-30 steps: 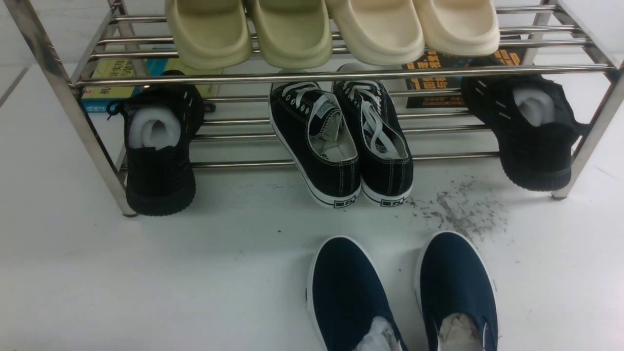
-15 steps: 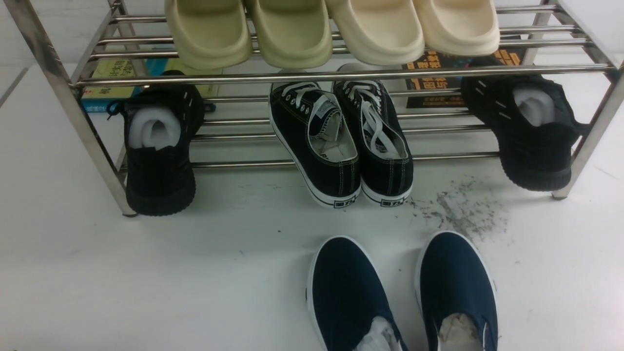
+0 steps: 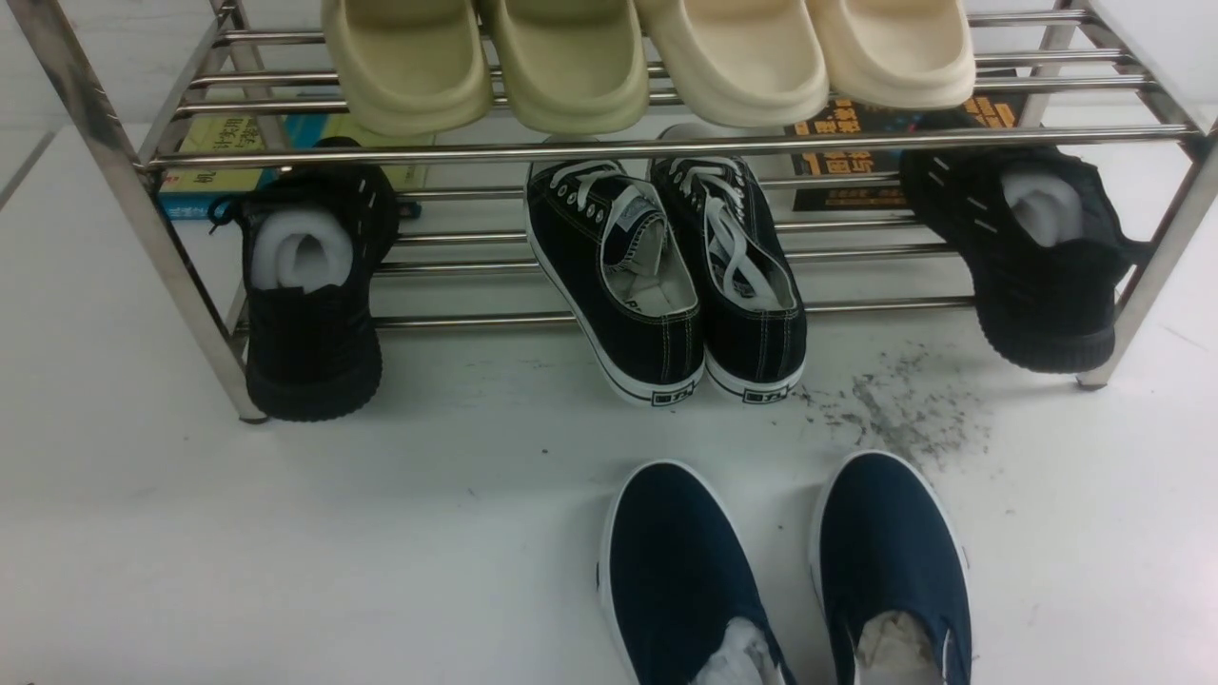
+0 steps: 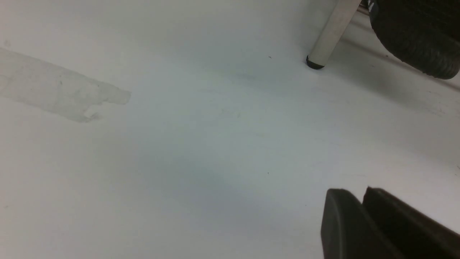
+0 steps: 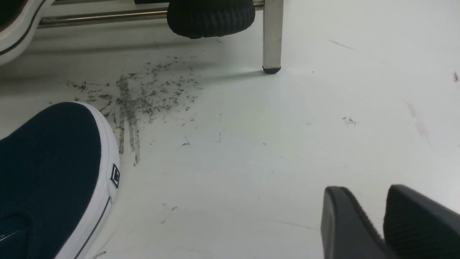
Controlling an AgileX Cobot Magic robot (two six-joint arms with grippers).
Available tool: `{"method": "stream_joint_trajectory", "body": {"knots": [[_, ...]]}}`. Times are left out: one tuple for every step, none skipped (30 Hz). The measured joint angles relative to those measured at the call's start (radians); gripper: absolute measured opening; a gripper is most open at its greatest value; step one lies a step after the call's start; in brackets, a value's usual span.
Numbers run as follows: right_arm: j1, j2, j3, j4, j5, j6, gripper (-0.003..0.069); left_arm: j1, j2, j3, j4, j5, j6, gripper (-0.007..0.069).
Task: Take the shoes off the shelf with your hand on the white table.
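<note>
The navy shoes [image 3: 790, 571] stand side by side on the white table [image 3: 285, 552], off the shelf [image 3: 666, 147] and in front of it, toes toward the rack. Neither arm shows in the front view.

In the right wrist view, the right gripper [image 5: 384, 201] hangs low over bare table, holding nothing. Its two black fingertips [image 5: 345, 223] stand slightly apart, with a narrow gap between them. One navy shoe [image 5: 54, 180] lies off to the side of this gripper, not touching it. Beyond the fingertips lie the dark grey scuff streaks [image 5: 136, 97], and past those a shelf leg [image 5: 272, 36] and the heel of an all-black shoe [image 5: 210, 18].

In the left wrist view, the left gripper [image 4: 363, 201] also hangs low over the table, empty. Its fingertips [image 4: 341, 223] sit close together (I cannot tell whether they actually touch). Well ahead of them stands another shelf leg [image 4: 330, 34] with a black shoe sole [image 4: 417, 36] beside it.

On the shelf's lower tier remain black lace-up sneakers [image 3: 666, 276], with cream slippers [image 3: 647, 57] on the tier above.
</note>
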Motion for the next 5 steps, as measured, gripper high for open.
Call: {"method": "stream_joint_trajectory", "body": {"knots": [[0.000, 0.000, 0.000, 0.000, 0.000, 0.000, 0.0202, 0.000, 0.000, 0.000, 0.000, 0.000, 0.000, 0.0106], [0.000, 0.000, 0.000, 0.000, 0.000, 0.000, 0.0204, 0.000, 0.000, 0.000, 0.000, 0.000, 0.000, 0.0106], [0.000, 0.000, 0.000, 0.000, 0.000, 0.000, 0.0206, 0.000, 0.000, 0.000, 0.000, 0.000, 0.000, 0.0106], [0.000, 0.000, 0.000, 0.000, 0.000, 0.000, 0.0206, 0.000, 0.000, 0.000, 0.000, 0.000, 0.000, 0.0106], [0.000, 0.000, 0.000, 0.000, 0.000, 0.000, 0.0207, 0.000, 0.000, 0.000, 0.000, 0.000, 0.000, 0.0106]]}}
